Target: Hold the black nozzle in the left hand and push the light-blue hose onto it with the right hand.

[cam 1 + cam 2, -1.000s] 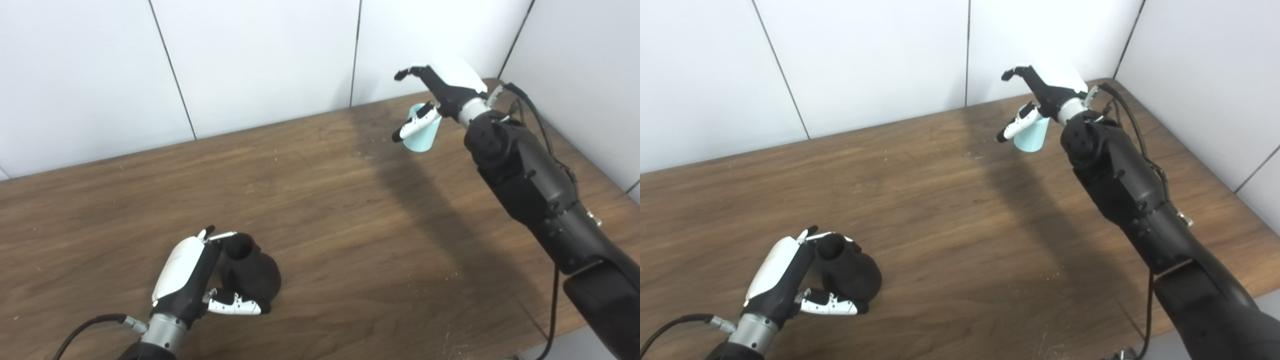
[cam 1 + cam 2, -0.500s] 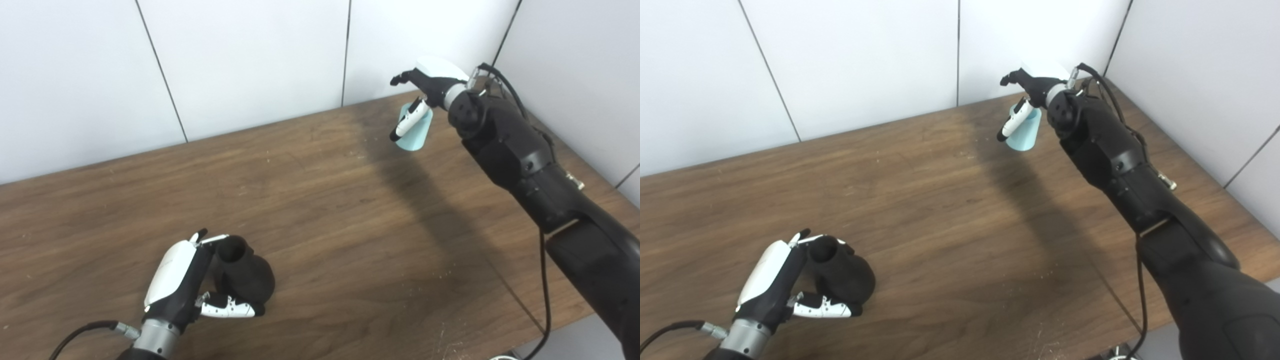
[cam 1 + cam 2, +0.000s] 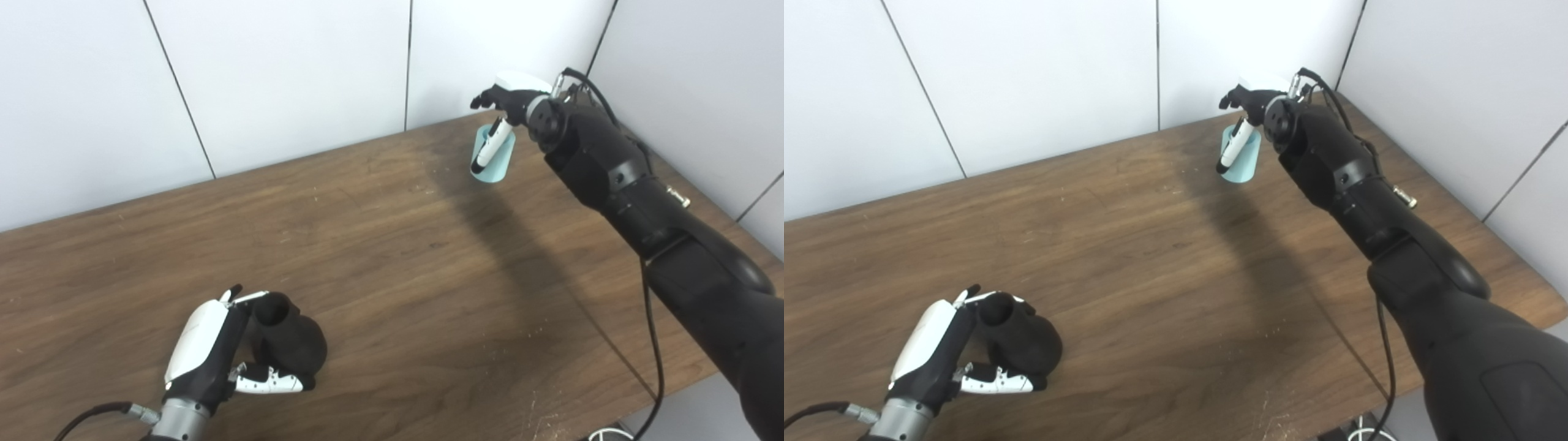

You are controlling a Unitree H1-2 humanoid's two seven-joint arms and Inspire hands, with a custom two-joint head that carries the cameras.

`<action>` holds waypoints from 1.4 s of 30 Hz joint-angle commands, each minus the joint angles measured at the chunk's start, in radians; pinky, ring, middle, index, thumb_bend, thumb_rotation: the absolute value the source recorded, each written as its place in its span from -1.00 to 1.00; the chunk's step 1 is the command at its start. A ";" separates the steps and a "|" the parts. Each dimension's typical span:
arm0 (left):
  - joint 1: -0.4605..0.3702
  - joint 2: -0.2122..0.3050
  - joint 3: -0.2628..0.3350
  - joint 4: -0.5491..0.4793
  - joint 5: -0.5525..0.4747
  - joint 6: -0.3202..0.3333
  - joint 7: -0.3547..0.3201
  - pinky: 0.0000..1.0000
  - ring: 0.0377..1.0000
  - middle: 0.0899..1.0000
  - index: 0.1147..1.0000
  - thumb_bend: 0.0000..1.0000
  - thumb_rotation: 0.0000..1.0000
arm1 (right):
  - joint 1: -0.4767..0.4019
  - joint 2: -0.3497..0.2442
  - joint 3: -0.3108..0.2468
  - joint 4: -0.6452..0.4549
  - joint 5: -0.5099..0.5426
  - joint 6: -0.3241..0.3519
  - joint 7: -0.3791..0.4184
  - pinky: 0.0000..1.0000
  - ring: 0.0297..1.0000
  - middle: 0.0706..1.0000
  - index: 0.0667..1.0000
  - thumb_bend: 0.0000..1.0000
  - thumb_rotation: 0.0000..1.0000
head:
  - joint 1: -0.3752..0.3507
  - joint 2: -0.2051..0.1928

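The black nozzle (image 3: 293, 340) rests on the wooden table (image 3: 392, 257) at the near left, its round mouth facing up. My left hand (image 3: 211, 349) is shut on it, with fingers behind its neck and the thumb along its base. The light-blue hose piece (image 3: 493, 160) stands upright at the far right of the table; it also shows in the right eye view (image 3: 1242, 160). My right hand (image 3: 503, 104) is open and hangs over its top. The thumb lies down its front and the fingers (image 3: 484, 99) curl above it, apart from the hose.
White wall panels (image 3: 275, 79) close the table's far side and right side. The right arm (image 3: 643, 196) stretches across the table's right part, with a black cable hanging off the front edge. The table's far right corner lies behind the right wrist.
The whole picture has shifted, so the camera moved. My right hand has come closer over the hose, its fingers curling more and the thumb swinging down its front. The left hand and nozzle stay put.
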 commanded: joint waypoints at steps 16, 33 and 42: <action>0.060 0.026 -0.022 0.049 0.009 0.066 -0.074 1.00 0.30 -0.01 -0.25 0.03 -1.00 | -0.056 -0.042 0.032 -0.009 -0.046 0.000 0.042 0.27 0.47 0.57 0.55 0.88 -0.81 | 0.006 0.011; 0.064 0.025 -0.023 0.047 0.003 0.068 -0.076 1.00 0.29 0.00 -0.25 0.03 -1.00 | -0.033 -0.035 0.038 -0.004 -0.037 -0.013 0.030 0.33 0.48 0.52 0.52 0.86 -0.91 | 0.005 0.022; 0.063 0.028 -0.024 0.037 0.003 0.077 -0.085 1.00 0.30 0.00 -0.25 0.03 -1.00 | -0.032 -0.027 0.047 0.009 -0.044 -0.016 0.014 0.33 0.46 0.49 0.47 0.86 -0.91 | 0.002 0.028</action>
